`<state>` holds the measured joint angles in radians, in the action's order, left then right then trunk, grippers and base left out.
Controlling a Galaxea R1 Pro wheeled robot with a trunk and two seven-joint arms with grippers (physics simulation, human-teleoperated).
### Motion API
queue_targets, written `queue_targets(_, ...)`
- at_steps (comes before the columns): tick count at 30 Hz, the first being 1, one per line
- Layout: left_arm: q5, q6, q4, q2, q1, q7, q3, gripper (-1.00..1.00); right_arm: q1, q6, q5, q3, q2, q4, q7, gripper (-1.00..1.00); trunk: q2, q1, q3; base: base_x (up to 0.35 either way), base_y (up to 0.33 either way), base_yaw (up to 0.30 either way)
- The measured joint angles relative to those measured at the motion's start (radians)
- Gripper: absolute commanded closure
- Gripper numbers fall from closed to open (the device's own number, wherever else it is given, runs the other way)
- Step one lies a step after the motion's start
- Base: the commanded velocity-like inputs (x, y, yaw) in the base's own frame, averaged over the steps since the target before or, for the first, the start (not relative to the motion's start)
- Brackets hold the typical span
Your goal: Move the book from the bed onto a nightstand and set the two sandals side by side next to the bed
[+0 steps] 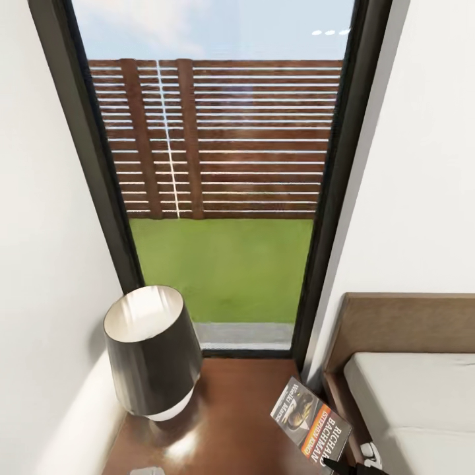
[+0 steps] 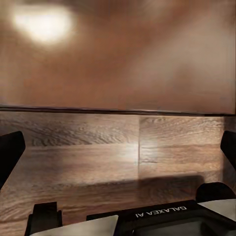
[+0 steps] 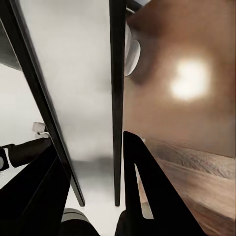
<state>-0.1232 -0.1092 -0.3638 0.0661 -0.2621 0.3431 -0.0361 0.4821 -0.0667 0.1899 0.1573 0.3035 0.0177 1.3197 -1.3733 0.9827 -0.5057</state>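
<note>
Book: the book (image 1: 311, 425) sits at the lower right of the head view, tilted on edge over the glossy nightstand (image 1: 237, 402), its lower corner in a dark hand (image 1: 340, 464) at the bottom edge; we judge it is being carried over for setting down.
Right hand: in the right wrist view the dark fingers (image 3: 147, 196) straddle a thin dark-edged slab seen edge-on, which we take to be the book, so we read the right hand as closed on it.
Left hand: in the left wrist view its fingertips (image 2: 10, 152) stand wide apart with nothing between them, over wood floor (image 2: 98, 162).
Lamp: a dark-shaded lamp (image 1: 152, 349) takes the nightstand's left part, which we think explains the book arriving on the right, beside the bed (image 1: 409, 396).
Sandals: not yet dealt with, as far as we can tell.
</note>
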Motion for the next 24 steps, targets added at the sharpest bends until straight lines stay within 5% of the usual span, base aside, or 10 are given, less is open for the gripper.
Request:
queue_targets(6, 0.0, 0.0, 0.0, 0.0, 0.0, 0.0, 0.0, -1.0, 0.0, 0.0, 0.0, 0.003, 0.0, 0.0, 0.0, 1.0, 0.0, 0.0, 0.0, 0.243, 0.0, 0.0)
queue_targets(20, 0.001, -0.001, 0.0, 0.001, 0.0, 0.011, 0.0, -1.0, 0.0, -0.003, 0.0, 0.003, 0.0, 0.0, -0.004, 1.0, 0.0, 0.001, 0.0, 0.009, 0.0, 0.0)
queue_targets(24, 0.0, -0.002, -0.003, 0.004, 0.0, 0.183, -0.001, -1.0, 0.0, -0.019, 0.0, 0.005, -0.001, -0.004, -0.001, 1.0, 0.0, 0.001, 0.0, 0.0, 0.0, 0.0)
